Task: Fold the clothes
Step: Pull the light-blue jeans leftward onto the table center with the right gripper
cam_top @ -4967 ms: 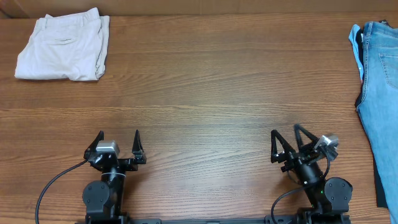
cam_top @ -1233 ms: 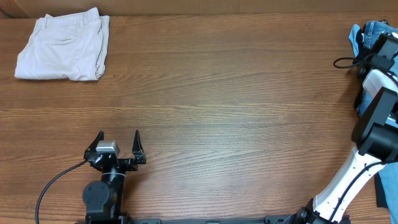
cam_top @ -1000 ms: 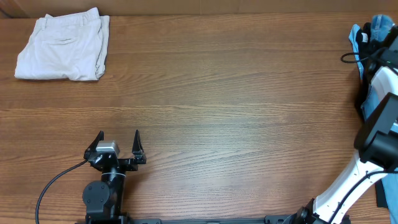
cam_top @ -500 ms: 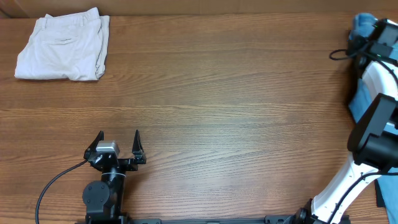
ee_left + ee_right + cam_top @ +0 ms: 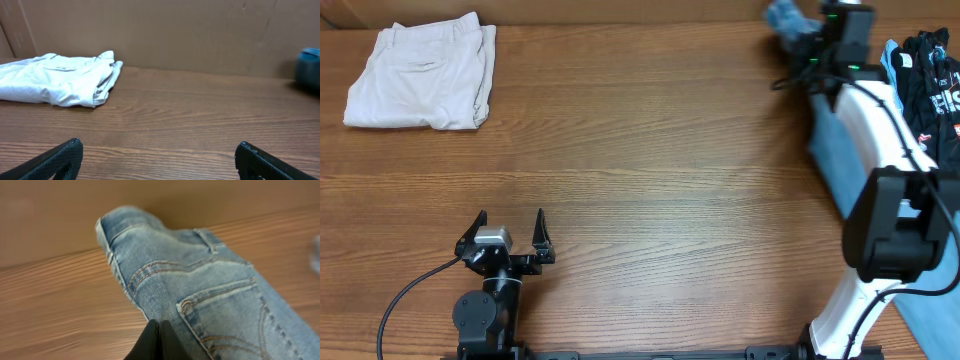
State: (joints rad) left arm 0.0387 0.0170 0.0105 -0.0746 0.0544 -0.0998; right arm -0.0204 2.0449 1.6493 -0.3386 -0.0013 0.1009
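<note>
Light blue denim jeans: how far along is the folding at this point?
Done: nothing folded; the faded light blue denim jeans lie stretched along the right side of the wooden table. In hand: the right gripper is shut on the denim near a back pocket, at the far edge. The left gripper sits open, idle. Left: spreading them flat and every fold.

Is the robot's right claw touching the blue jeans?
Touching. The right wrist view shows the right gripper shut, its fingers pinching the jeans with no gap between them.
</note>
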